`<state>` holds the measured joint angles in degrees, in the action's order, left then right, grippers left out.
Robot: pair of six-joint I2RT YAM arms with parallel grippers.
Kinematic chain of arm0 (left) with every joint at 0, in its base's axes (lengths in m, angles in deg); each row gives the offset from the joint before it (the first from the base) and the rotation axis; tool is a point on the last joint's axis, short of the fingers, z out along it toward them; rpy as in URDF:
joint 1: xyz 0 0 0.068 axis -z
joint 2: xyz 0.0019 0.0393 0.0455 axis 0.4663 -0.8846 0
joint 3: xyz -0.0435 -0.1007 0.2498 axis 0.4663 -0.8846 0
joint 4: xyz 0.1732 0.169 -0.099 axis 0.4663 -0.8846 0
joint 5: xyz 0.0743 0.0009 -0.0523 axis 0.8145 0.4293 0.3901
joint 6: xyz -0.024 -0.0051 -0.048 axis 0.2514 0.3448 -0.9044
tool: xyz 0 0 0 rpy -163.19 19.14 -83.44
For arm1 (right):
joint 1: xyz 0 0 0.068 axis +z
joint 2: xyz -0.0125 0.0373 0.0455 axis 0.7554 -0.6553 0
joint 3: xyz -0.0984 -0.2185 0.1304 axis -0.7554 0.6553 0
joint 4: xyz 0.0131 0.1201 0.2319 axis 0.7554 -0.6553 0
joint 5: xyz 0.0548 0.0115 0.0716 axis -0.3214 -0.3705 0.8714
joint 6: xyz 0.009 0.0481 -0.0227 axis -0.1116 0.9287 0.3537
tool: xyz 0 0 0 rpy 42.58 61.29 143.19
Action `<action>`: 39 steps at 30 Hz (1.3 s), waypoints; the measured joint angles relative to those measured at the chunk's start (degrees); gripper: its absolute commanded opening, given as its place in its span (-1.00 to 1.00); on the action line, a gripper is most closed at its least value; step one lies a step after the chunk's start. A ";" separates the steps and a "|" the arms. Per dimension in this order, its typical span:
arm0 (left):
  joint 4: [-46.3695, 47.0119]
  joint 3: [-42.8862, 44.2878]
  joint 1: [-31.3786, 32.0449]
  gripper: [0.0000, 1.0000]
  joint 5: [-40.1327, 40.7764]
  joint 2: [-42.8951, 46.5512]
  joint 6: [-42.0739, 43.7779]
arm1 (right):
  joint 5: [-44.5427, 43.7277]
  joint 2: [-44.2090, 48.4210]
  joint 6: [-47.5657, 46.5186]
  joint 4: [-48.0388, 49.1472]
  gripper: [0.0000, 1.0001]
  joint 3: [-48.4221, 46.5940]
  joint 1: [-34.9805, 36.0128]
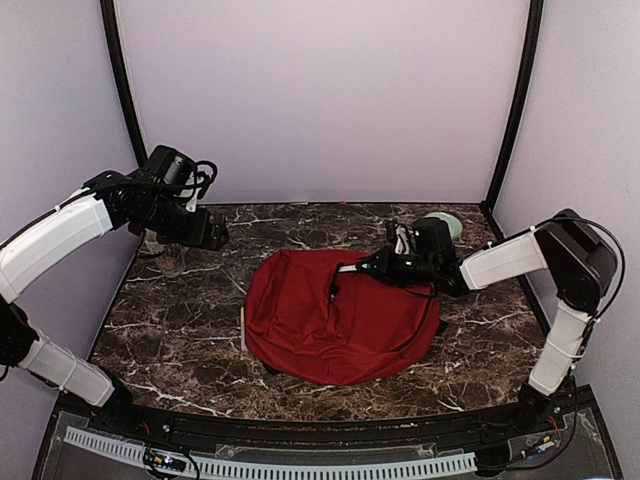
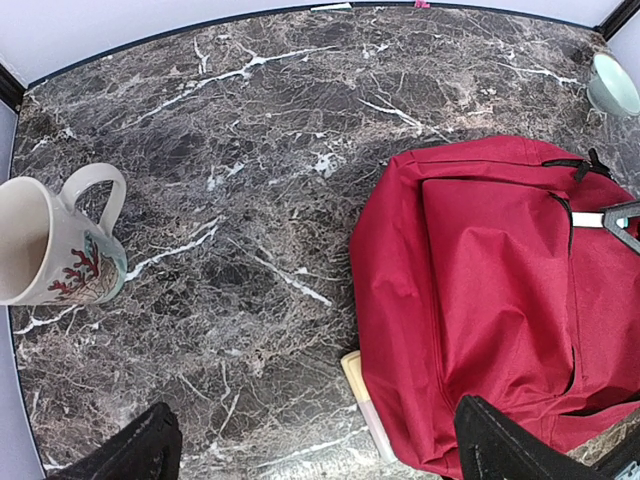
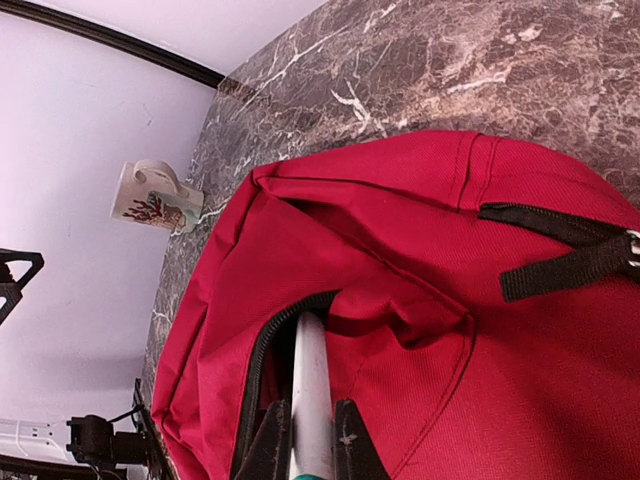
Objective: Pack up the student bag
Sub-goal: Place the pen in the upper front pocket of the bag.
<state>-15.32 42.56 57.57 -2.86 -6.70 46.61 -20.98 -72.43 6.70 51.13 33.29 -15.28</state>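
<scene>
The student bag (image 1: 335,315) is a big red backpack lying flat mid-table, also seen in the left wrist view (image 2: 490,290) and the right wrist view (image 3: 470,380). My right gripper (image 3: 310,440) is shut on a white pen-like stick (image 3: 310,370) whose far end pokes into the bag's black zipper opening (image 3: 258,360). From above, that gripper (image 1: 365,266) sits at the bag's upper right edge. My left gripper (image 1: 215,232) hangs open above the table to the left of the bag, with nothing between its fingers (image 2: 150,450).
A white mug with a red coral print (image 2: 60,250) stands at the far left (image 1: 170,255). A pale green bowl (image 1: 445,225) sits at the back right. A flat cream-and-white item (image 2: 375,405) sticks out from under the bag's left edge.
</scene>
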 measured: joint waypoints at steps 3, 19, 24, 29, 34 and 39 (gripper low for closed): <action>-0.48 0.00 0.00 0.96 0.00 0.24 0.00 | 0.37 -0.83 -0.02 1.09 -1.00 -0.85 0.20; -0.48 0.02 0.00 0.95 -0.04 0.24 -0.04 | 3.10 -14.93 0.39 4.72 -0.82 -12.20 4.96; -0.44 0.02 0.00 0.96 -0.15 0.24 -0.07 | 4.55 -15.02 -0.31 4.28 -0.35 -12.31 5.90; -0.15 0.00 0.00 0.96 -0.85 0.17 -0.33 | 6.32 -13.66 -4.72 -2.78 -0.13 -12.96 5.95; 0.31 -0.28 0.00 0.94 -1.90 -0.61 -1.60 | 5.97 -8.28 -11.37 -14.82 0.00 -15.04 5.95; 0.57 -2.56 0.00 0.89 -3.23 -1.99 -3.63 | 3.43 -2.19 -17.35 -25.09 0.09 -18.21 5.92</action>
<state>-14.76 40.00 57.57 -6.09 -8.69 42.98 -17.55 -74.61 -10.66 26.04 15.08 -9.36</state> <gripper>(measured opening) 0.953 0.518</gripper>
